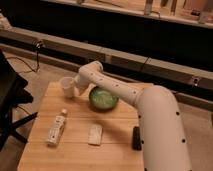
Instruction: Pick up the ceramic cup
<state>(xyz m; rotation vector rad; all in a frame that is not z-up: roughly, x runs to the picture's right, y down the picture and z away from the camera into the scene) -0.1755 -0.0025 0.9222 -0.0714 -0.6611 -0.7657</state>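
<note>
Camera view: pincer at the ceramic cup.
It hung just beside the cup on the counter; its grip I couldn't tell.

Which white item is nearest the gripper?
The ceramic cup, upright at back-left, gripper right beside it. The bottle and flat packet lie farther forward.

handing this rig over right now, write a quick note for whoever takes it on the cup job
Gripper: at the far left of the wooden table, right beside the ceramic cup.
Ceramic cup: upright near the table's far left corner, left of the green bowl; it appears to sit on the table, not lifted.
Done: the gripper is at the cup.
Left: secure the cup and lift it, keeping off the bowl.
</note>
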